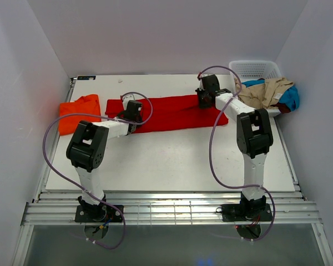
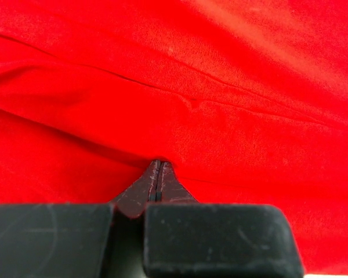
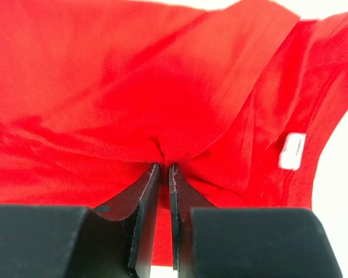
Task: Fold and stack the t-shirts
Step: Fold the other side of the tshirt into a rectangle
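Pinching the red shirt (image 1: 172, 113) in from its near edge, the left gripper (image 2: 155, 174) is holding its jaws pressed fully together, with a ridge of cloth caught at the tips. The right gripper (image 3: 164, 174) is showing only a sliver between its jaws, and the cloth is puckering into them, so it looks to be gripping the shirt too. A white tag (image 3: 292, 150) is sitting at its 3 o'clock.

From above, the shirt is lying as a long band across the far half of the table (image 1: 172, 160). The left gripper is working near the band's 9 o'clock end and the right gripper near its 3 o'clock end. The orange shirt (image 1: 77, 113) is resting folded just beside the red one, at its 9 o'clock. A white basket (image 1: 255, 69) is standing at the table's 1 o'clock corner, with tan and blue clothes (image 1: 269, 93) spilling from it.

The step in hand is probably a lengthwise fold. Doing it well likely means raising both pinches together and level, keeping the cloth taut between them, and laying the edge down square. The right grip seems shallow, so slow lifting is the safer course.
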